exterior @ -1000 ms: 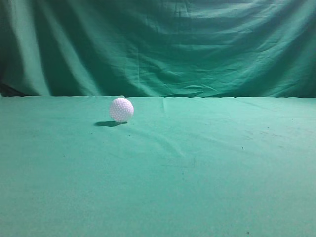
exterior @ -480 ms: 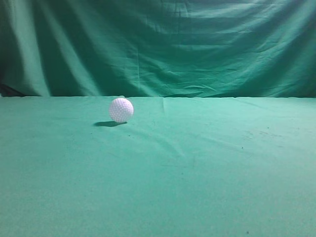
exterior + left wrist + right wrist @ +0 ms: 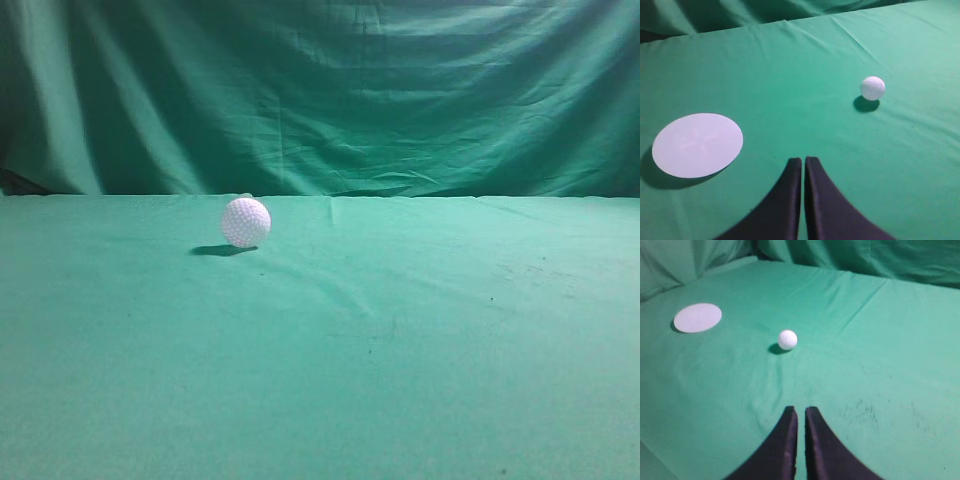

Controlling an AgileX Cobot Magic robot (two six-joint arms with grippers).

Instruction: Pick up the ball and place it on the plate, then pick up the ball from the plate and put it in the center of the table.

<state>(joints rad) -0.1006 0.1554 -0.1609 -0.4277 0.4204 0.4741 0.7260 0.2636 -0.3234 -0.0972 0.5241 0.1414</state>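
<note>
Green cloth backdrop [image 3: 330, 95] hangs in heavy folds behind the scene, filling the upper part of the exterior view. Below it, the table [image 3: 400, 350], covered in the same green cloth, slightly wrinkled, a faint crease running from the far edge toward the middle; a few small dark specks on the right side. Neither arm shows in the exterior view. Plate [image 3: 697, 145], flat white disc, lies on the cloth to the left of the left gripper in its wrist view, casting a shadow on its lower left; in the right wrist view it sits far off at upper left [image 3: 697, 317]. Left gripper [image 3: 804, 161], dark, jaws drawn together with only a thin slit between the tips, nothing held, hanging above bare cloth. Right gripper [image 3: 801, 411], same form, jaws likewise nearly touching, nothing between them. The ball [image 3: 245, 222], white, dimpled, rests on the table left of centre and toward the far edge, a short shadow on its left. It is well apart from the plate and from both grippers: ahead and right of the left one [image 3: 873, 88], ahead and slightly left of the right one [image 3: 787, 339].
</note>
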